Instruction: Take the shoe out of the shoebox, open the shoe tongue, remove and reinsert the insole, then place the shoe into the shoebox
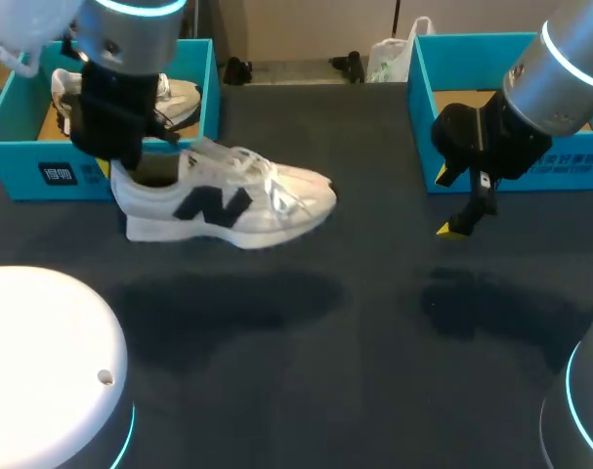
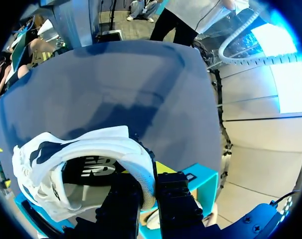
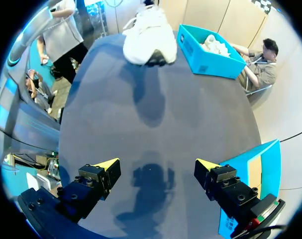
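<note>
Shoe [image 1: 223, 200] is held by the L gripper [image 2: 150, 191] at the heel rim [image 2: 141, 164] only. The jaws are closed on that rim, one finger inside the shoe above the insole [image 2: 91, 167], the other outside, w/ just the rim's thickness btw. them. The shoe is seen just in front of the L box [image 1: 22, 171], toe pointed toward the table's [image 1: 374, 332] middle. It is judged to be lifted clear of the table, since its shadow is cast apart from it. The R gripper [image 3: 155, 168] is held wide open w/ nothing btw. its fingers, over bare table near the R box [image 1: 579, 166] and well apart from the shoe. Main risk, as judged: the whole weight is hung from a soft padded edge, so the toe could sag or swing. The rim could then be pulled out of the pinch, esp. if the arm is moved fast, and the shoe dropped on its side. If it is set down tilted, it could be tipped over, and the tongue and insole steps would be made harder. The loose laces could be snagged by a finger when the tongue is opened. The inner finger is close to the insole, so that could be dragged or creased on release. A 2nd shoe [image 1: 184, 98] is already in the L box. At return, the held shoe could be jammed against it or caught on the box wall.
</note>
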Available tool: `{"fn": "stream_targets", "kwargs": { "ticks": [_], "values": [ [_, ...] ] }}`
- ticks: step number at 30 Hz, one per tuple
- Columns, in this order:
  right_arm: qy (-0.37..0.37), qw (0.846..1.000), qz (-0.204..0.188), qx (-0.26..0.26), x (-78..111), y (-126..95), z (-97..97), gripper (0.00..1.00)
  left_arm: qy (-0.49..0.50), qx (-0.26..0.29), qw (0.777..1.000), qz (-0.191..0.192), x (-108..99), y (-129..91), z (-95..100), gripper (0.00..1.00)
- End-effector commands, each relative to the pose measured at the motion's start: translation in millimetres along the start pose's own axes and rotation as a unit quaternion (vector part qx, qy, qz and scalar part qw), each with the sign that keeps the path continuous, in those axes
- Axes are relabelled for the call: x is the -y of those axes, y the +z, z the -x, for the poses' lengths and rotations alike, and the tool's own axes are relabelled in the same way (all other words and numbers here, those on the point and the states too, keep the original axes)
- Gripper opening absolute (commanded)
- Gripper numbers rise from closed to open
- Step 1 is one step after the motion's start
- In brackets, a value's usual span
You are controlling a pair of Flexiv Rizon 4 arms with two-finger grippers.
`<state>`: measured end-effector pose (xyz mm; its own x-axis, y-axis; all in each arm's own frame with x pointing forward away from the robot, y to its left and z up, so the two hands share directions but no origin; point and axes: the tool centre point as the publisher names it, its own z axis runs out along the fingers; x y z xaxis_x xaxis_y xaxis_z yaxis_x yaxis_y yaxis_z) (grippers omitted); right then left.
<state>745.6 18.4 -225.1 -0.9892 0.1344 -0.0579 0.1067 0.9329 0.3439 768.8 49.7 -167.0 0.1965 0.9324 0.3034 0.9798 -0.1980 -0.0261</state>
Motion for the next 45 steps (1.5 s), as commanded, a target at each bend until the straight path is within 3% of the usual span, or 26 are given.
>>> {"fn": "stream_targets", "kwargs": {
  "ticks": [1,19,28,45],
  "values": [
    [0.001,1.000,-0.001,0.001,-0.4,1.2,-0.2,1.00,-0.002,-0.006,1.000,0.010,12.5,-2.5,20.5,0.00],
    [0.001,1.000,-0.001,0.001,-0.4,1.2,-0.2,1.00,-0.013,-0.008,1.000,0.000,29.7,8.2,97.4,0.00],
    [0.001,1.000,-0.001,0.001,-0.4,1.2,-0.2,1.00,-0.023,-0.005,1.000,-0.002,22.0,31.6,125.8,0.00],
    [0.001,1.000,-0.001,0.001,-0.4,1.2,-0.2,1.00,-0.029,0.005,1.000,0.009,11.8,93.8,138.8,0.00]
  ]
}}
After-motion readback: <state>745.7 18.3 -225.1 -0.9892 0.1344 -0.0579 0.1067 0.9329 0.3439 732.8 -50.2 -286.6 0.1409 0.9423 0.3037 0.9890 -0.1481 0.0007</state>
